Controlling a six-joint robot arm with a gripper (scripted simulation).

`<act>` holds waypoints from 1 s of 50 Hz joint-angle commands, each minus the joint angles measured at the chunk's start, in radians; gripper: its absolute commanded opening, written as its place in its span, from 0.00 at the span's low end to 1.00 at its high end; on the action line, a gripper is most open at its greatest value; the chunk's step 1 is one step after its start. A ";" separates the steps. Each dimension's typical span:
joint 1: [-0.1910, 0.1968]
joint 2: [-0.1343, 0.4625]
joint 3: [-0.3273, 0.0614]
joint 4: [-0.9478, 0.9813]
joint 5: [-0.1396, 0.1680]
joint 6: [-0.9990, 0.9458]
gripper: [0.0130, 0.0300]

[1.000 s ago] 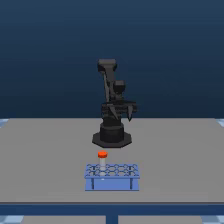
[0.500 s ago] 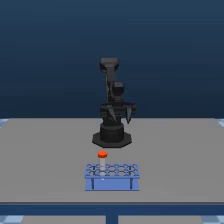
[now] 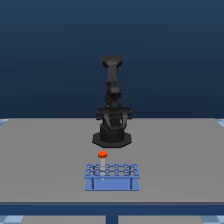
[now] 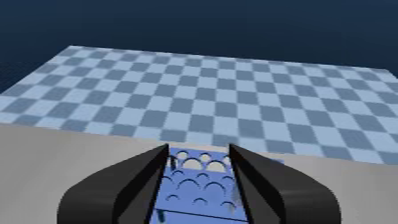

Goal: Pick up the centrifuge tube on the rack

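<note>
So on the grey tabletop (image 3: pixel 40 160) the centrifuge tube (image 3: pixel 102 155) is the leftmost thing worth noting: its orange-red cap pokes up from a far-row hole toward the exterior view's left end of the rack (image 3: pixel 112 176), and the tube body below the cap is white and visible above the rack. The light-blue rack sits near the front edge of the tabletop, pretty much centred. Just behind it, further back, stands the black arm (image 3: pixel 113 107) on its round base, folded upright, well apart from the tube. In the wrist view the end effector (image 4: pixel 199 165) is released, its two dark fingers (image 4: pixel 142 175) spread with a clear gap and nothing between them, and through that gap you can see the rack's rows of round holes (image 4: pixel 200 177). Beyond the tabletop edge there's a blue checkered floor (image 4: pixel 222 100).
</note>
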 commanded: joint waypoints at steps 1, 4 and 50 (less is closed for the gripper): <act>-0.044 0.046 -0.027 -0.089 0.006 0.101 1.00; -0.056 0.070 -0.041 -0.126 0.010 0.136 1.00; -0.147 0.303 -0.206 -0.589 0.075 0.572 1.00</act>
